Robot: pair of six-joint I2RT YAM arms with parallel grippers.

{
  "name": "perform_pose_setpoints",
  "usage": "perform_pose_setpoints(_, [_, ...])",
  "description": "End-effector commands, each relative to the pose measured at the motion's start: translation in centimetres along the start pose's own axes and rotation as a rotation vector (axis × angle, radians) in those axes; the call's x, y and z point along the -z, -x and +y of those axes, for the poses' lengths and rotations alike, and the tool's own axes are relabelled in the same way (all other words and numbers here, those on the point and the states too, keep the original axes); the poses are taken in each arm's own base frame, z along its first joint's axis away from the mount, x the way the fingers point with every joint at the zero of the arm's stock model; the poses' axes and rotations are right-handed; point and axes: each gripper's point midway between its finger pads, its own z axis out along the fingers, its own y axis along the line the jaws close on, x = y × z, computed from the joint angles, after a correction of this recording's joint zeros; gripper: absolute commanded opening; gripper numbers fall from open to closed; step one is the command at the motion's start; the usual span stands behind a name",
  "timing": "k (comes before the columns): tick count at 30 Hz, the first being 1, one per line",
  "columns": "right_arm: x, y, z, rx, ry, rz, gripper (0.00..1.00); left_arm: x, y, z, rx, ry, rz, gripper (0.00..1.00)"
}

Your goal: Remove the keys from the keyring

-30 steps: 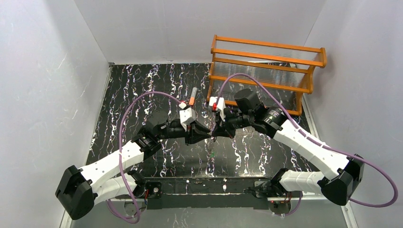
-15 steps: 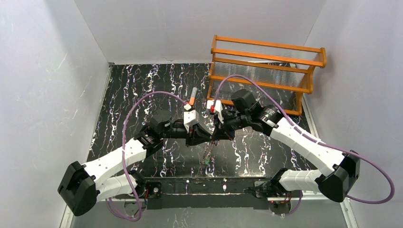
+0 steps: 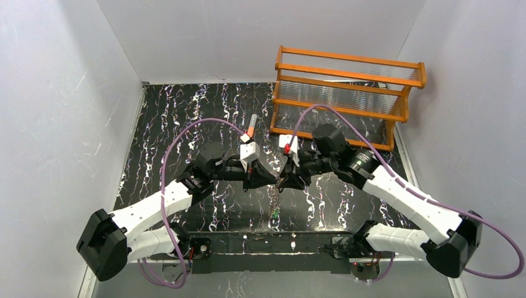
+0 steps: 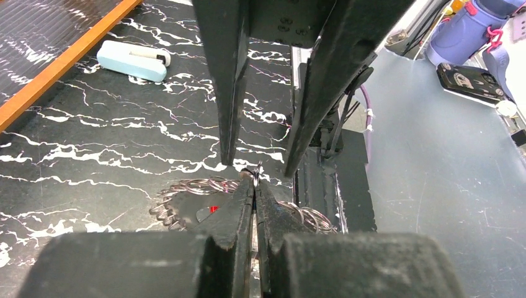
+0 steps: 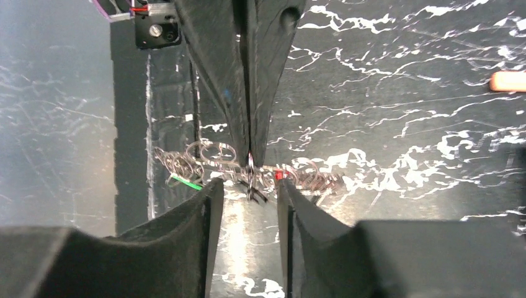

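Pinching the keyring (image 4: 189, 186) with the left gripper (image 4: 254, 188), jaws pressed together.
Straddling that pinch with the right gripper (image 5: 248, 192), fingers parted; dangling over the table (image 3: 186, 124), red key (image 4: 213, 209) and green key (image 5: 185, 181) attached.

1. Top external sits high behind the arm bases, looking down and away over the whole table (image 3: 186, 124), out to the orange rack (image 3: 347, 81) at far right.
2. Left wrist camera rides low, facing right along the left gripper (image 4: 254, 184) straight at the right gripper (image 4: 258, 167), very close.
3. Right wrist camera faces the opposite way, leftward; all three views share the keyring (image 5: 211, 152) near centre.
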Motion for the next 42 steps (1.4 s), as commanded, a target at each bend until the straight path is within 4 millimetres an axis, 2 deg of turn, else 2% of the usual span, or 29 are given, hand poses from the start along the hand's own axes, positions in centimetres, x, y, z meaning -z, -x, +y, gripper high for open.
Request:
perform_pose_setpoints(1, [1.2, 2.4, -0.5, 0.097, -0.083, -0.154, 0.50, 0.4, 2.6, -0.9, -0.047, -0.011, -0.092, 0.00])
perform_pose_setpoints(5, [1.2, 1.8, -0.8, 0.102, -0.098, -0.178, 0.54, 0.5, 2.9, -1.1, -0.040, -0.014, -0.111, 0.00])
perform_pose_setpoints(10, [0.7, 1.4, -0.9, 0.091, -0.093, -0.187, 0.53, 0.6, 3.1, -1.2, -0.033, -0.008, -0.124, 0.00])
perform_pose_setpoints(12, [0.6, 1.3, -1.1, 0.091, -0.099, -0.195, 0.50, 0.6, 3.1, -1.2, -0.032, -0.009, -0.126, 0.00])
perform_pose_setpoints(13, [0.7, 1.3, -1.1, 0.092, -0.102, -0.199, 0.47, 0.6, 3.2, -1.2, -0.033, -0.010, -0.128, 0.00])
perform_pose_setpoints(16, [0.6, 1.1, -1.1, 0.089, -0.101, -0.199, 0.30, 0.6, 3.3, -1.1, -0.033, -0.004, -0.131, 0.00])
perform_pose_setpoints(22, [0.3, 0.8, -1.0, 0.078, -0.085, -0.198, 0.01, 0.6, 3.5, -0.8, -0.021, 0.019, -0.146, 0.00])
perform_pose_setpoints(29, [-0.3, 0.2, -0.8, 0.046, -0.062, -0.203, 0.01, 1.1, 4.4, 1.0, 0.027, 0.151, -0.231, 0.00])
perform_pose_setpoints(42, [-1.7, -0.3, -1.9, 0.012, -0.092, -0.193, 0.01, 0.6, 4.3, 1.5, 0.124, 0.206, -0.339, 0.00])
